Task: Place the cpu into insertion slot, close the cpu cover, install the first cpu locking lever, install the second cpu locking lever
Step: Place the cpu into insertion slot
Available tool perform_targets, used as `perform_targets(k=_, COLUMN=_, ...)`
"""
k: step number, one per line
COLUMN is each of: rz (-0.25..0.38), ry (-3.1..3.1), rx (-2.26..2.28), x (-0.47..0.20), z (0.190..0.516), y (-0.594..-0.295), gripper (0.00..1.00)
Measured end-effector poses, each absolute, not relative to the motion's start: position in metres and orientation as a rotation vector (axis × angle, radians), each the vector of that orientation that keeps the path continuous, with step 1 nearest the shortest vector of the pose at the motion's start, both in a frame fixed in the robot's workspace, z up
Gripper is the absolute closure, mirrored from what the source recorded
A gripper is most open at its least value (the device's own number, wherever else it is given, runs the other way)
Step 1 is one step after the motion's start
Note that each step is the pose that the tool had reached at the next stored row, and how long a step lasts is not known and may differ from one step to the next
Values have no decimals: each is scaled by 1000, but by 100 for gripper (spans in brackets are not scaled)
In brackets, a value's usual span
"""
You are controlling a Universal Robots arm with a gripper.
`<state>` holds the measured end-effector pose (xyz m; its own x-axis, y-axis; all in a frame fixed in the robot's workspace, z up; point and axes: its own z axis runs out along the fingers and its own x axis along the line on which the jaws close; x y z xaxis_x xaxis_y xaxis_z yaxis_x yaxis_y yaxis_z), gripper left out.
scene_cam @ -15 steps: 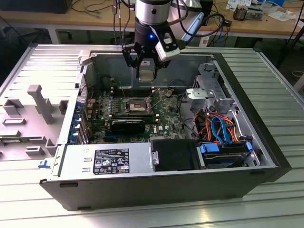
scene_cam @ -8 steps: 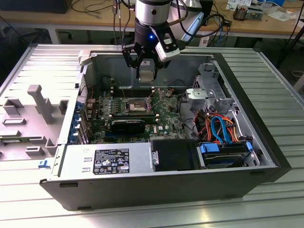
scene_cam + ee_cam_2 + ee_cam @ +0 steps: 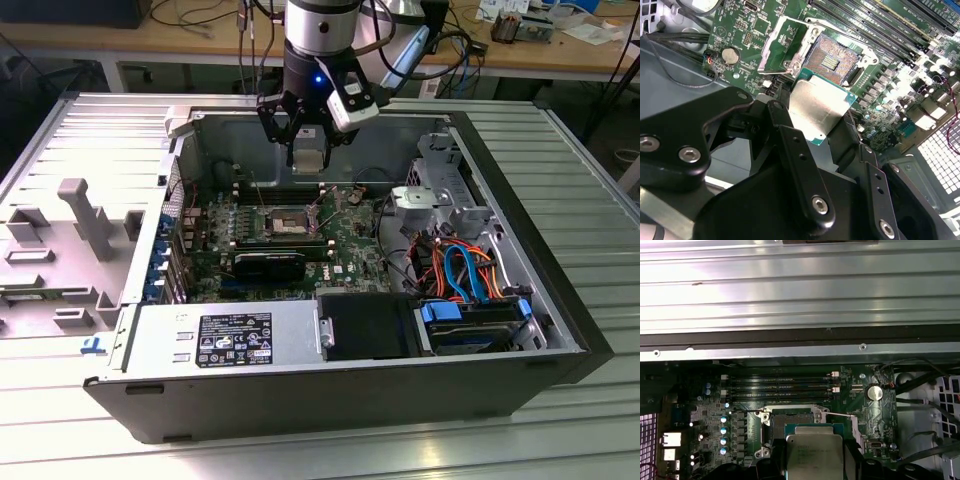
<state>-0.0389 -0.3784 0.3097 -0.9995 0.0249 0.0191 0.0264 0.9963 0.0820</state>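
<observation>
In the second wrist view, the cpu point(image 3: 820, 107) is gripped between the 2 black fingers point(image 3: 790, 135) of the end effector point(image 3: 819, 122), with its silver top tilted toward the camera. Just beyond it and apart from it, the insertion slot point(image 3: 832, 57) lies bare, and the cpu cover point(image 3: 768, 50) stands open beside it. In the exterior view, the arm point(image 3: 318, 30) is held upright, pointing straight down over the motherboard point(image 3: 345, 245) inside the open computer case point(image 3: 300, 370). The case is carried by a ribbed metal surface point(image 3: 600, 200).
</observation>
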Motion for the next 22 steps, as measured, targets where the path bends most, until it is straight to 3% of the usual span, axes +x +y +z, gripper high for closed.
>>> perform_targets(k=9, rz=-126, ry=-3121, rx=-40, x=-39, z=307, y=-380, gripper=46)
perform_targets(k=22, rz=-45, ry=-3124, rx=-41, x=-43, z=301, y=-380, gripper=46)
